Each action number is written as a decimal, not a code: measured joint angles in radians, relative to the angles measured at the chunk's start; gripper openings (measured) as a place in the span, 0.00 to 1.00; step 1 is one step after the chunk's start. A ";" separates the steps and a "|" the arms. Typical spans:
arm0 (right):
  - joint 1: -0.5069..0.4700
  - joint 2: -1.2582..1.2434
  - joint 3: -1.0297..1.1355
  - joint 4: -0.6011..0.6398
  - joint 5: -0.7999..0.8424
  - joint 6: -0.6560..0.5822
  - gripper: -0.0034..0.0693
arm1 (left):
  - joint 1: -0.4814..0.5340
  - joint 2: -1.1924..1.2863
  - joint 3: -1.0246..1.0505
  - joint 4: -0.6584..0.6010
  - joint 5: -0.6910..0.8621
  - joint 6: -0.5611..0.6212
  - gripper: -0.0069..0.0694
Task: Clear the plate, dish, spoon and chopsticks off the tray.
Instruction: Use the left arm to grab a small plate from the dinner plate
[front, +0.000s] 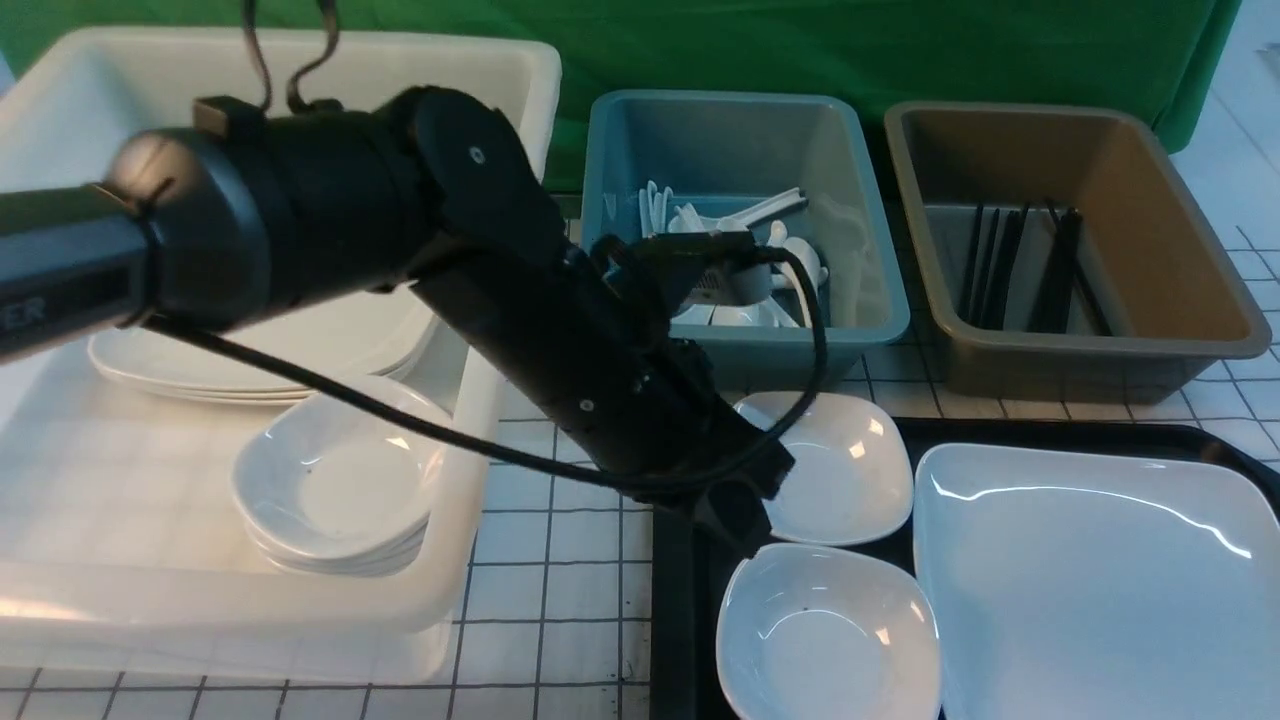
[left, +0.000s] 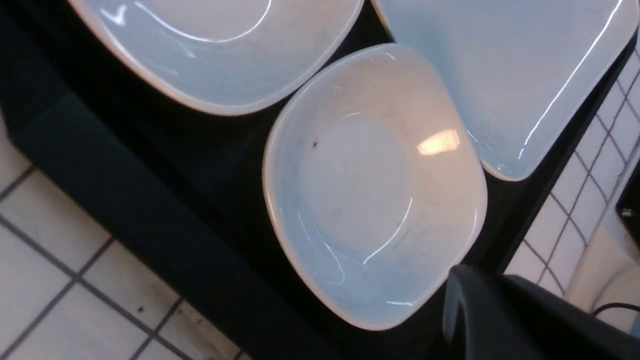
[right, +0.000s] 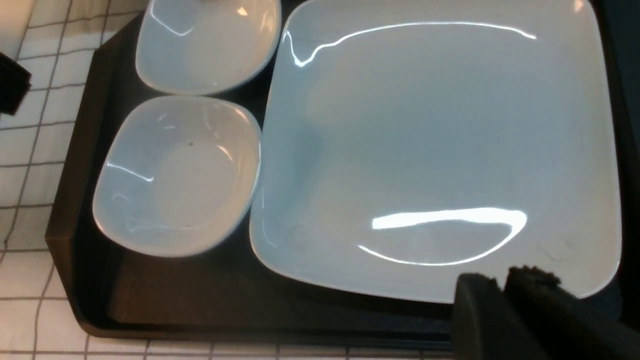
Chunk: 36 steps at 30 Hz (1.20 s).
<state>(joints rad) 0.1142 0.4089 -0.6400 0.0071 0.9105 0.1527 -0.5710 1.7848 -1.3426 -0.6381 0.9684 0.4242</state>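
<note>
The black tray (front: 672, 620) holds the large white square plate (front: 1100, 580) on its right. Two small white dishes lie on its left, a far one (front: 850, 470) and a near one (front: 830, 640). My left gripper (front: 745, 525) hovers over the tray's left part, by the far dish's (left: 375, 185) left edge. Only one finger (left: 462, 292) shows clearly there, and nothing is in it. My right gripper (right: 505, 282) is slightly open and empty above the plate's (right: 440, 140) near edge, and it is out of the front view. No spoon or chopsticks show on the tray.
A big white bin (front: 480, 420) at the left holds stacked plates and small dishes. A blue bin (front: 870, 330) behind the tray holds white spoons. A brown bin (front: 1200, 340) at the back right holds black chopsticks. The table is white and tiled.
</note>
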 joint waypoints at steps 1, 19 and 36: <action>0.000 0.000 0.000 0.000 -0.012 0.000 0.22 | -0.024 0.014 -0.011 0.040 -0.018 0.000 0.24; 0.000 0.000 0.000 0.000 -0.037 0.000 0.22 | -0.091 0.190 -0.018 0.264 -0.267 -0.008 0.66; 0.000 0.000 0.000 0.000 -0.034 0.000 0.22 | -0.091 0.243 -0.069 0.114 -0.112 -0.010 0.14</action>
<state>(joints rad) 0.1142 0.4089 -0.6400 0.0071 0.8770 0.1527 -0.6623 2.0274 -1.4115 -0.5243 0.8560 0.4143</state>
